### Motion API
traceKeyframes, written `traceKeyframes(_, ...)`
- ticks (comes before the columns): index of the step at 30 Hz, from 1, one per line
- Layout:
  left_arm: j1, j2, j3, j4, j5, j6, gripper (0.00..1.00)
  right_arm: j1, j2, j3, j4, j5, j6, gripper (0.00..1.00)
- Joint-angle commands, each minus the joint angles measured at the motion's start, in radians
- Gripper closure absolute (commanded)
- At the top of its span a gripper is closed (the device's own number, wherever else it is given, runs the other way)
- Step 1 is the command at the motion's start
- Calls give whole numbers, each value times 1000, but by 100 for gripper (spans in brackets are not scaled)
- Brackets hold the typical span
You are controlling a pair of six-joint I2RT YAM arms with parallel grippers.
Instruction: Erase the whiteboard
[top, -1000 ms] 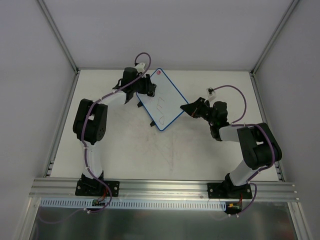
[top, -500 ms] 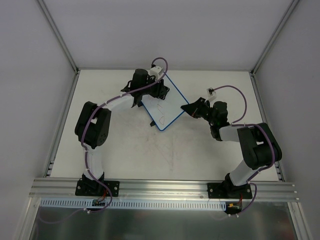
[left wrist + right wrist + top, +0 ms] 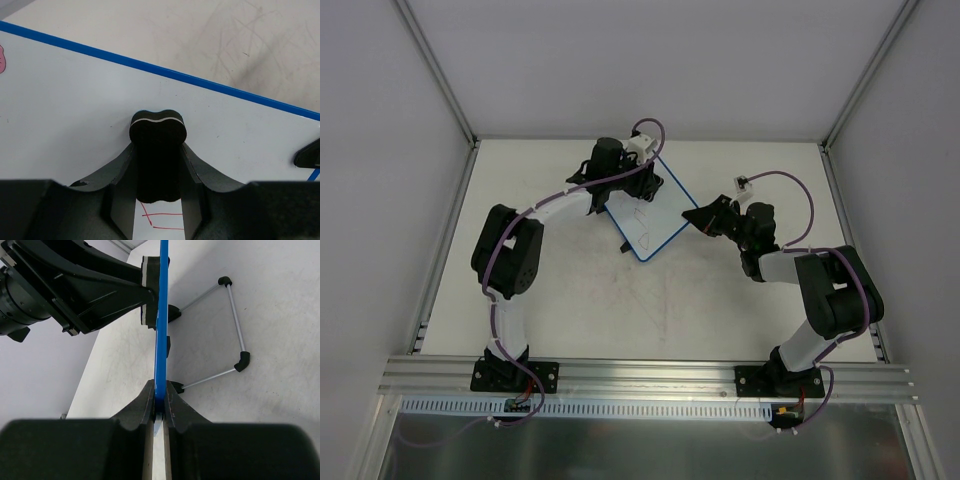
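Whiteboard [image 3: 662, 228] sits toward the far edge of the counter [image 3: 570, 300], about midway between its left and right edges. It is turned corner-on to the arms and propped up on a wire stand [image 3: 235, 315] behind it.

Over the last second the left gripper [image 3: 632, 183] has swung from the board's left edge in over its far half, and most of that move came early (it has barely crept rightward since). Its fingers are closed tight on the black eraser [image 3: 158, 150], and the wrist view shows the eraser's end pressed against the white face. The surface ahead of the eraser, out to the blue frame, looks clean.

Red marks [image 3: 160, 220] show between the fingers, behind the eraser. The top view likewise shows faint scribbles in the middle of the board that were there a second ago.

The right gripper [image 3: 698, 217] has not shifted at all. It stays pinched on the board's right-hand edge, and its own wrist view shows the thin blue frame caught between its closed fingers [image 3: 148, 401].

My reading is that wiping is under way but far from done. This stroke has covered the far part, and the marks nearer the arms have yet to be passed over. The steady hold on the right edge looks like what keeps the propped board from sliding under the eraser's push.
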Motion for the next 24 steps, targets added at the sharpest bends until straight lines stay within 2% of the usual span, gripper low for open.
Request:
traceKeyframes(1, -41, 62, 20, -88, 74, -93, 95, 28, -13, 34, 38, -66, -62, 100)
traceKeyframes(13, 155, 61, -65, -72, 49, -351, 97, 27, -15, 35, 36, -67, -59, 100)
traceKeyframes(24, 217, 74, -140, -67, -69, -494, 96, 22, -15, 31, 38, -68, -56, 100)
